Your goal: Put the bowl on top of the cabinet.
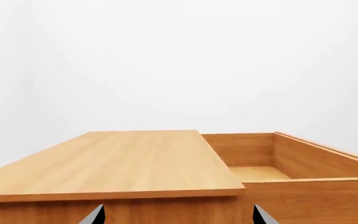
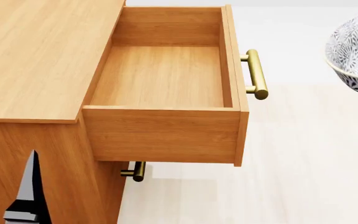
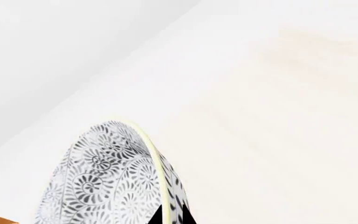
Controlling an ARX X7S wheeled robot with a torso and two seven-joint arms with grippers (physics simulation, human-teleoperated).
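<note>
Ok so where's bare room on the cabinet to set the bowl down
The cabinet top is bare wood right up to the open drawer at its edge. The drawer's inside is bare too. The bowl hangs past the drawer's brass handle, over floor.

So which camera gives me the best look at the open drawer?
Head view: the drawer shows from above, pulled out and empty, handle included. The left wrist view catches only its inside corner. The right wrist view misses it.

The left gripper is seen with its two dark fingers spread apart and nothing held between them. The right gripper is clamped on the rim of the bowl, carried tilted.
</note>
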